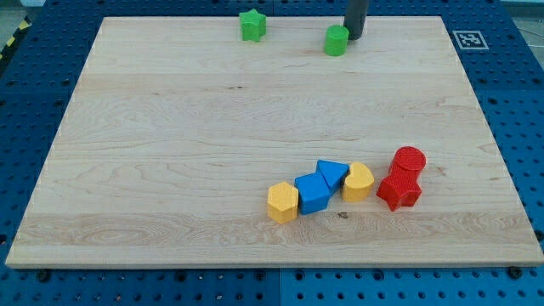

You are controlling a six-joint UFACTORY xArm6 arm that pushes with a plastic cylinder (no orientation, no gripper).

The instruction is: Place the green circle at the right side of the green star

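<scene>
2 green blocks (252,25), 2 yellow (282,202), 2 blue (313,193), 2 red (409,161).

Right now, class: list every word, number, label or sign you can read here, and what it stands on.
No readable words or numbers anywhere.
Only sign: a black-and-white square marker at the wooden board's top right corner; a pattern, not text.
The coloured blocks carry no labels.

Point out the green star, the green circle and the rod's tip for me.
green star (252,25): camera view, its top face.
green circle (337,40): camera view, its front side.
my tip (354,37): camera view, rod's lower end, just right of the circle.
</scene>
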